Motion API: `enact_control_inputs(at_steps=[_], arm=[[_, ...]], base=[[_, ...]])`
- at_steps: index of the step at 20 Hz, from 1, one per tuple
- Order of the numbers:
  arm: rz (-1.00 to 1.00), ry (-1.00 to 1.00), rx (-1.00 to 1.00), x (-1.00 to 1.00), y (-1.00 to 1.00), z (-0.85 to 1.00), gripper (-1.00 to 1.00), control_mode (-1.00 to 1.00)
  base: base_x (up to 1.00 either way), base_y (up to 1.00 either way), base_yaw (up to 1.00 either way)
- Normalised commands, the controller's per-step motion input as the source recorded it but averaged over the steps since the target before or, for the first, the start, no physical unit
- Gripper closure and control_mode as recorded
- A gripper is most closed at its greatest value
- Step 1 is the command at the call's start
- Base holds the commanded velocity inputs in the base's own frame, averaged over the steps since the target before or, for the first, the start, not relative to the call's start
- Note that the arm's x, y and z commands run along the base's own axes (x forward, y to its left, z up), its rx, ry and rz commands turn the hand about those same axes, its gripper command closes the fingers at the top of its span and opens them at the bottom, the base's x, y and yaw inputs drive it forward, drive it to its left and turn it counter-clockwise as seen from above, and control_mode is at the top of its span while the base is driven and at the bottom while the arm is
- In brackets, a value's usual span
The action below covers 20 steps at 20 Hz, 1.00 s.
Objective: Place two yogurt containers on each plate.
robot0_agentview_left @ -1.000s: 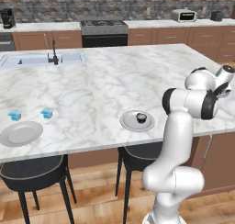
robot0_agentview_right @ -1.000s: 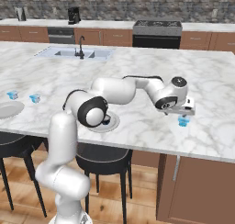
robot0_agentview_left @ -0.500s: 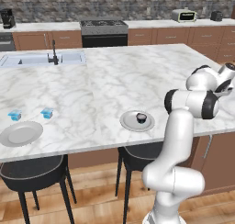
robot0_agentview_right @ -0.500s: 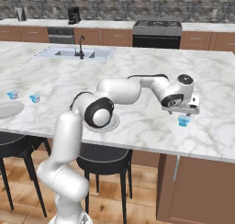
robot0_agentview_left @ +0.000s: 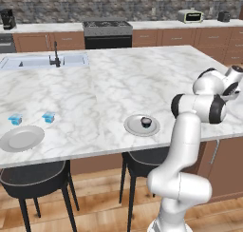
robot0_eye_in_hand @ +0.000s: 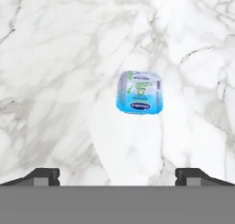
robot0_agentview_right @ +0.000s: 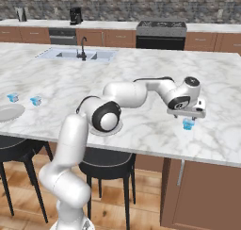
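One yogurt container (robot0_eye_in_hand: 140, 92), a small blue cup with a pale printed top, stands alone on the marble near the counter's right front edge (robot0_agentview_right: 188, 124). My gripper (robot0_agentview_right: 187, 115) hangs just above it, open, its fingertips (robot0_eye_in_hand: 43, 175) spread wide with nothing between them. Two more yogurt containers (robot0_agentview_left: 15, 119) (robot0_agentview_left: 48, 116) sit at the far left, just behind a grey plate (robot0_agentview_left: 21, 138). A second grey plate (robot0_agentview_left: 135, 129) lies near the front edge mid-counter with a small dark object on it; in the right base view my elbow covers most of it.
A sink with a dark faucet (robot0_agentview_left: 56, 60) is set in the counter's far left. Black stools (robot0_agentview_left: 33, 176) stand under the front edge. The stove (robot0_agentview_left: 107, 29) and a toaster (robot0_agentview_left: 191, 16) line the back wall.
The hand has moved right, ending over the lone blue cup. The jaws stayed open and nothing on the counter moved.
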Motion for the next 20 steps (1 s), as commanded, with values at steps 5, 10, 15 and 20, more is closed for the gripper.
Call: enact_control_inputs(at_steps=[5, 10, 15, 20], arm=[[0.00, 0.08, 0.00, 0.07, -0.05, -0.22, -1.00, -1.00], [0.00, 0.04, 0.00, 0.08, -0.09, -0.19, -1.00, -1.00], [0.00, 0.00, 0.02, 0.13, 0.00, -0.11, -1.00, -1.00], [0.00, 0.00, 0.03, 0.16, 0.00, -0.13, -1.00, -1.00]], base=[[0.00, 0.00, 0.00], [0.00, 0.00, 0.00], [0.00, 0.00, 0.00], [0.00, 0.00, 0.00]])
